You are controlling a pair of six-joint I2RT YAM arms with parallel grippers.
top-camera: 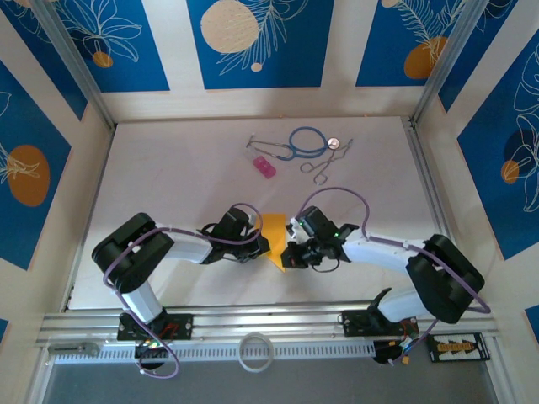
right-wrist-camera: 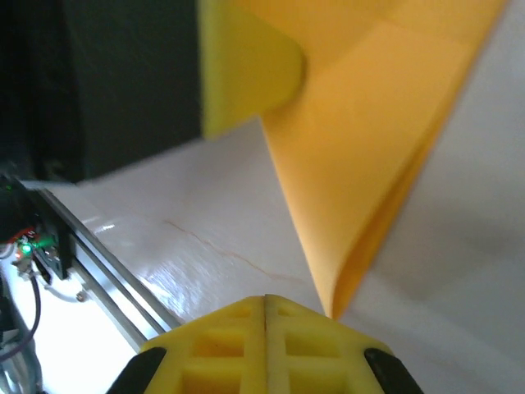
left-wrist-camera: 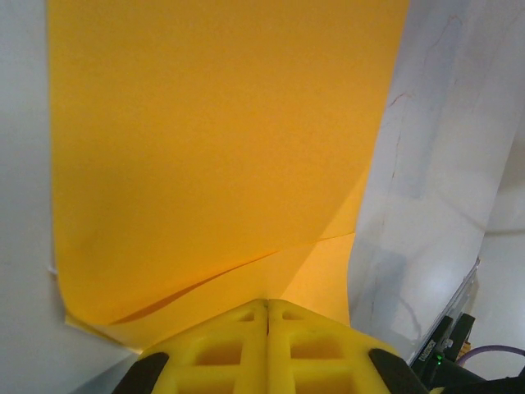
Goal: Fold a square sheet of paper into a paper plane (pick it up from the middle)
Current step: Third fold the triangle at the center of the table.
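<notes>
**Left gripper (left-wrist-camera: pixel 267 310) pinching the square sheet of paper (left-wrist-camera: pixel 221 148)**

We see its yellow fingers pressed together on the orange-yellow sheet, which is held up, folded over, between both arms above the white table (top-camera: pixel 168 177). Our right gripper (right-wrist-camera: pixel 265 305) is pressed together too, with the paper's folded edge meeting its tips; whether it grips we cannot tell. Farther back lie a pink block (top-camera: pixel 265 166), a blue stethoscope (top-camera: pixel 305 141) and forceps (top-camera: pixel 324 164).

Robot test cell, lab type. White table (top-camera: pixel 168 168) boxed in by aluminium posts (top-camera: pixel 76 63) and blue printed panels (top-camera: pixel 257 42). Two arms (top-camera: pixel 168 246) bolted to a slotted rail (top-camera: pixel 278 324) at the near edge. Stethoscope (top-camera: pixel 307 141) and forceps (top-camera: pixel 324 164) on the far side.
</notes>
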